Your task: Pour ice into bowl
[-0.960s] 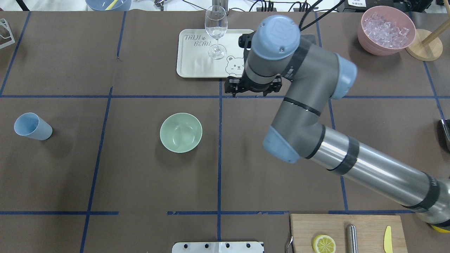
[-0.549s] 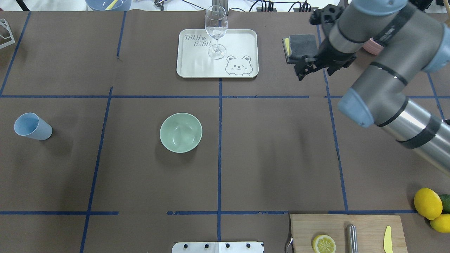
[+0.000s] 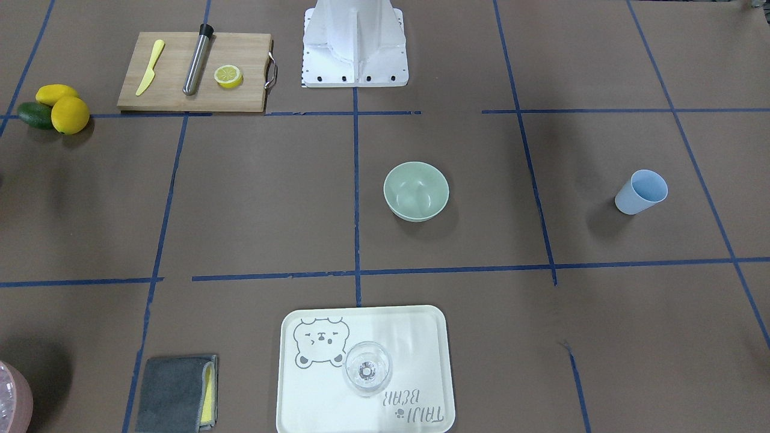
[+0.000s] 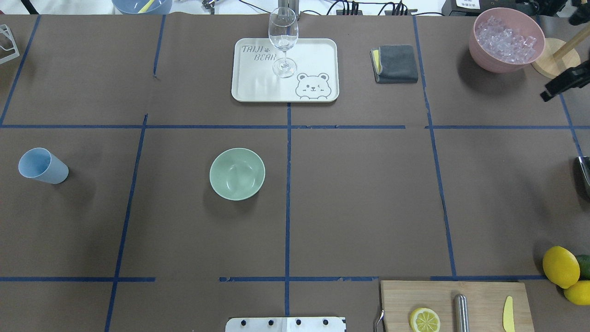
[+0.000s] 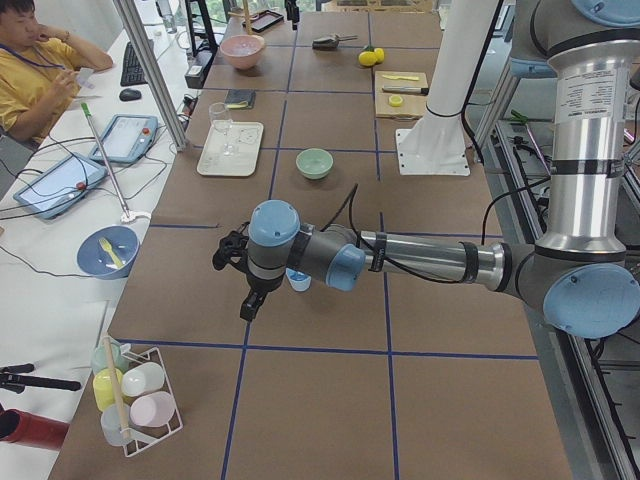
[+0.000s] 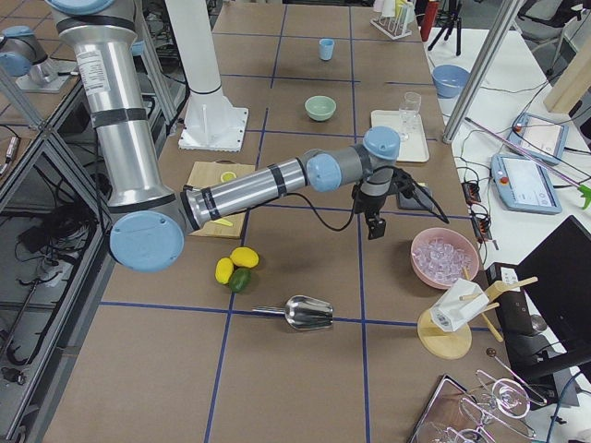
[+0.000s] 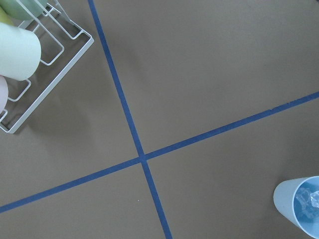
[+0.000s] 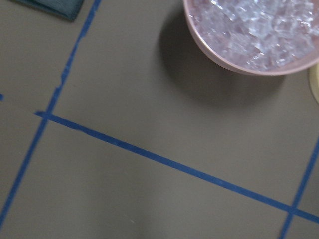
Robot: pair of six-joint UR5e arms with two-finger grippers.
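The pale sage-green bowl (image 4: 237, 174) stands empty left of the table's centre; it also shows in the front view (image 3: 416, 191). A blue cup (image 4: 43, 166) stands far left. In the left wrist view the blue cup (image 7: 299, 204) holds a few clear ice cubes (image 7: 310, 199). My left gripper (image 5: 247, 305) hovers just outside the cup; I cannot tell its state. A pink container (image 4: 506, 39) at the back right is full of ice. My right gripper (image 6: 374, 226) hangs near it; only a black part (image 4: 564, 83) shows overhead, but it is open.
A white tray (image 4: 258, 87) with a wine glass (image 4: 283, 41) sits at the back centre, with a grey cloth (image 4: 396, 63) to its right. A cutting board (image 4: 454, 304), lemons (image 4: 560, 266) and a metal scoop (image 6: 305, 314) lie near right. A cup rack (image 7: 30, 64) is far left.
My right arm has swung from beside the tray to the far right, almost out of the overhead view, uncovering the cloth and the pink container. The bowl and cup have not moved.
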